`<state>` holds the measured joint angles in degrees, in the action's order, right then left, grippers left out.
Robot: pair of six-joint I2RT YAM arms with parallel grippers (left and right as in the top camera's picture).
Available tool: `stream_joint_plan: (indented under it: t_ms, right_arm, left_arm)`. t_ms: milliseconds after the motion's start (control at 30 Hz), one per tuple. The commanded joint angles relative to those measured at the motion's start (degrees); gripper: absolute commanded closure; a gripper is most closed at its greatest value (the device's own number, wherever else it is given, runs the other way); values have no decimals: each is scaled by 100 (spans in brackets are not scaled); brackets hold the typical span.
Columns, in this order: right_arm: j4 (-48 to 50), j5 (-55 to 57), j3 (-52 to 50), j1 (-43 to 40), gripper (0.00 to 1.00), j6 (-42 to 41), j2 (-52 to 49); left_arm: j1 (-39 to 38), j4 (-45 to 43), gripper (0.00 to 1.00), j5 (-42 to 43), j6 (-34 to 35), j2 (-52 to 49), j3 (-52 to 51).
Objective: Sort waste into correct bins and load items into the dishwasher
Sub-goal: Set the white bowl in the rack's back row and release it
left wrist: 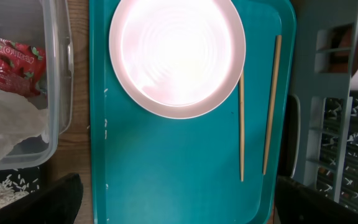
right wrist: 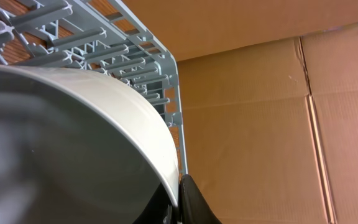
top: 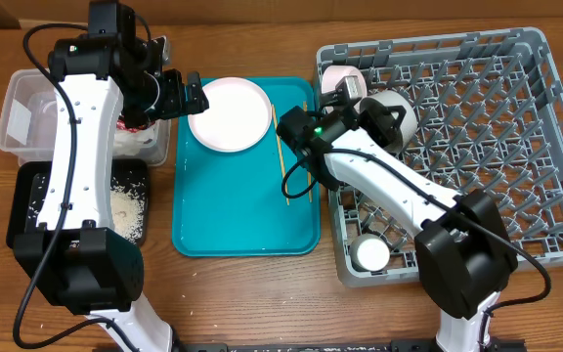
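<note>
The left gripper point(top: 192, 96) hangs open over the teal tray point(top: 242, 215) beside the pink plate point(top: 230, 114), while the right gripper point(top: 368, 106) pinches the rim of the bowl point(top: 399, 115), tilted inside the dish rack point(top: 497, 147).

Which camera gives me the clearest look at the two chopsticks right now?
Left wrist: both chopsticks show large and sharp on the teal tray, right of the plate. Overhead shows them thin, one partly behind the right arm. Right wrist shows none.
</note>
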<state>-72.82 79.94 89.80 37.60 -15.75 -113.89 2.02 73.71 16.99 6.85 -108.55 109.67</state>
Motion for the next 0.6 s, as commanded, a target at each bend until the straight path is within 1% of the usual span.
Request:
stream_joint_plan:
  t_ms: [0, 100, 233, 500, 567]
  right_arm:
    - [52, -151, 13, 59, 96, 13, -74]
    - [72, -251, 13, 63, 96, 13, -96]
    - [68, -251, 13, 120, 91, 15, -96]
    - [66, -273, 13, 203, 89, 15, -96]
    - [66, -273, 13, 251, 79, 15, -96]
  left_arm:
    - [9, -9, 0, 42, -66, 33, 83]
    - [9, -9, 0, 42, -66, 33, 83]
    - [9, -9, 0, 42, -66, 33, 83]
    - [9, -9, 0, 42, -66, 33, 83]
    - [9, -9, 0, 42, -66, 33, 83]
